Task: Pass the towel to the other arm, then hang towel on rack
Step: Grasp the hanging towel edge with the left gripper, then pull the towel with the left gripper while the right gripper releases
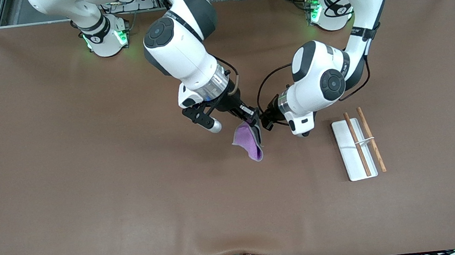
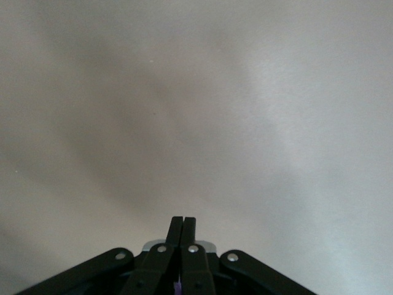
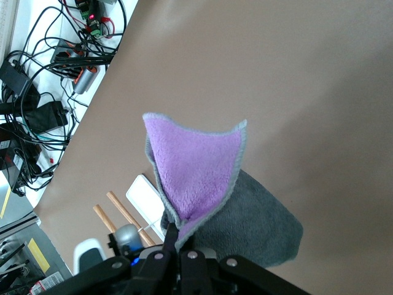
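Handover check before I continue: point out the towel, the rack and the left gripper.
towel (image 1: 248, 143), front view, purple face of the hanging cloth.
rack (image 1: 350, 152), front view, white base plate.
left gripper (image 1: 264, 119), front view, tips of its fingers at the towel's top edge.

Towel (image 1: 249, 143): soft fleecy cloth, purple face napped and fuzzy, grey face same pile, pale stitched edging. Table (image 1: 89, 180): matt brown sheet cover, smooth, slight ripple at the edge nearest the front camera. Rack (image 1: 358, 143): base smooth white plastic-looking, slight sheen; two rods brown wood, matt. Arms: glossy white shells with dark grey matt caps. Left gripper (image 1: 264, 120) and right gripper (image 1: 254, 121): black matt fingers, small bright metal pins at the joints.
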### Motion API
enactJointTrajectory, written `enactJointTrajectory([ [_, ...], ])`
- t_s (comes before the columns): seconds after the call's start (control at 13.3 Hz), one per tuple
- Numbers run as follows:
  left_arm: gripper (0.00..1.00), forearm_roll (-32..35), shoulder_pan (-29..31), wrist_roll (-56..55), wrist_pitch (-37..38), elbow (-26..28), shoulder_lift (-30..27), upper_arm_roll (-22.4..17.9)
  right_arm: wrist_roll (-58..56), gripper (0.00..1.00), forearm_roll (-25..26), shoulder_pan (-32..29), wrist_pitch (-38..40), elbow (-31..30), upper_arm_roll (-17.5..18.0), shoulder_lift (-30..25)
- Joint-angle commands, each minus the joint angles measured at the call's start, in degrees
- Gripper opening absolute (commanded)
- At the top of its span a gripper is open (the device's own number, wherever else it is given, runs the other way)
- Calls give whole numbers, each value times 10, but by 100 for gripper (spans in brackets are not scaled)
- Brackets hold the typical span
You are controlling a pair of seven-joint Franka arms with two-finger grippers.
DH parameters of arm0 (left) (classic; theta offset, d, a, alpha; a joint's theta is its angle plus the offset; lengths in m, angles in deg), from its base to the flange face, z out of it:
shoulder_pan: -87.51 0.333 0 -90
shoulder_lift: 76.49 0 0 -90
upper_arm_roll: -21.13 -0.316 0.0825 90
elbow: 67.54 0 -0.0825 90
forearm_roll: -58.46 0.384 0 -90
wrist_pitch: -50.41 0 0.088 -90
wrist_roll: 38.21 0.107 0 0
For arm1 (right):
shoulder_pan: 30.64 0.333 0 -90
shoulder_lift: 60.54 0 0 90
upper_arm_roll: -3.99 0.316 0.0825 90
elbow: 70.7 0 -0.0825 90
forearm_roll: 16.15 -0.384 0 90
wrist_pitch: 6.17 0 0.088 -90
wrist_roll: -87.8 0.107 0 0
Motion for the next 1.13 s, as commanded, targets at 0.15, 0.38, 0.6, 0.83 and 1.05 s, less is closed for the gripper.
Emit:
enactJointTrajectory([
  [0.15,0,0,28,1,4,-15,-31,0,6,0,-8,3,4,16,-3,7],
  [0.38,0,0,64,48,33,-20,-63,-3,5,0,-9,-1,4,15,-3,5],
  [0.6,0,10,107,105,120,-79,-70,-4,5,82,-11,-6,5,15,-3,4],
  [0.83,0,48,134,133,193,-140,-72,-4,7,100,-4,-2,4,14,-5,1],
  [1.05,0,50,170,218,223,-154,-93,-4,4,100,-4,-6,5,14,-6,1],
])
